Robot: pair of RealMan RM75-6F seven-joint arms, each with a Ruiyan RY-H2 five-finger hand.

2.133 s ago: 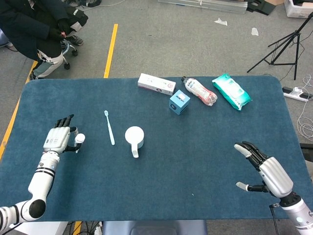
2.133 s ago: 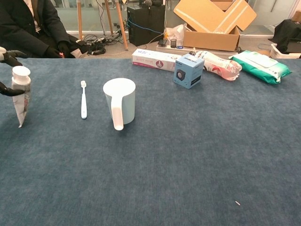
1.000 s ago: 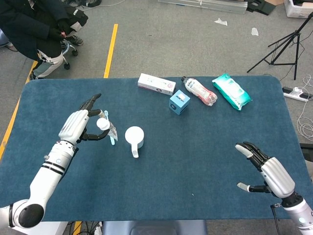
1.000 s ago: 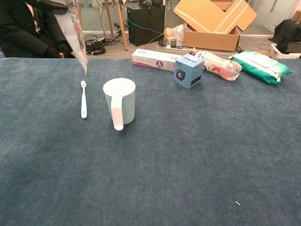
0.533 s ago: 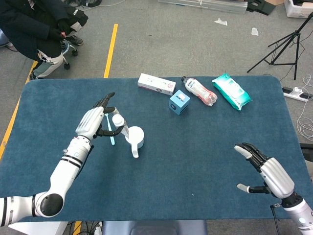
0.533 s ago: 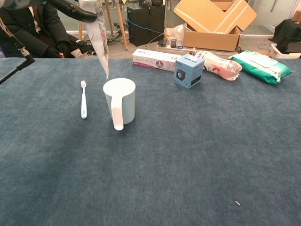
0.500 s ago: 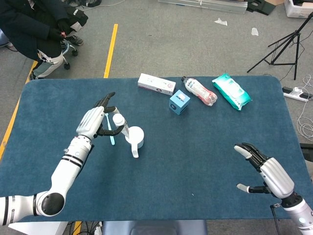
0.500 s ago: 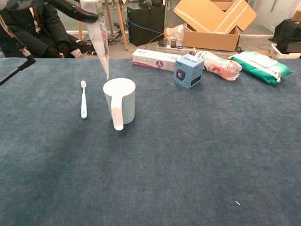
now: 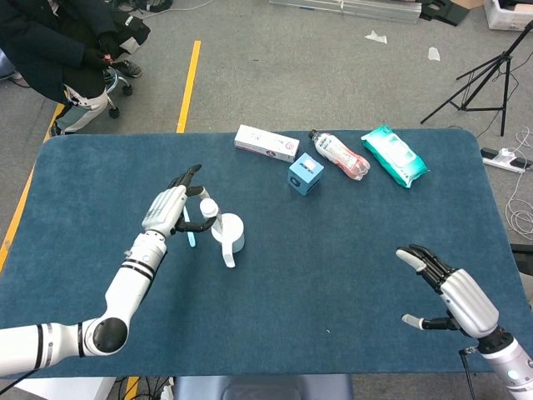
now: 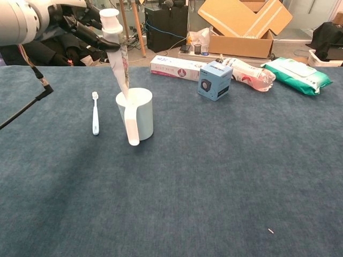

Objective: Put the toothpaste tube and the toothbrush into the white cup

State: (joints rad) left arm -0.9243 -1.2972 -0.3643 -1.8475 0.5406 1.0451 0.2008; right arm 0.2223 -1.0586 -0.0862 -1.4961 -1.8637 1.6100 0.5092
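Since half a second ago, my left hand (image 9: pixel 169 208) has carried the toothpaste tube (image 10: pixel 118 59) the last bit rightward and down, so its crimped lower end now sits inside the rim of the white cup (image 10: pixel 136 111), where before it hung just above the edge. I grip the tube near its white cap, which points up, between thumb and index finger; the tube leans slightly, cap end toward the left. The cup stands upright on the blue table (image 9: pixel 350 225), its handle facing me. The toothbrush (image 10: pixel 95 113) lies flat on the cloth just left of the cup, apart from it, bristle end away from me.

My right hand (image 9: pixel 454 292) hovers over the table's near right side, holding nothing, fingers spread apart. Along the far edge lie a toothpaste box (image 9: pixel 266 142), a small blue box (image 9: pixel 306 173), a plastic bottle (image 9: pixel 340 155) on its side and a green wipes pack (image 9: pixel 395 156).
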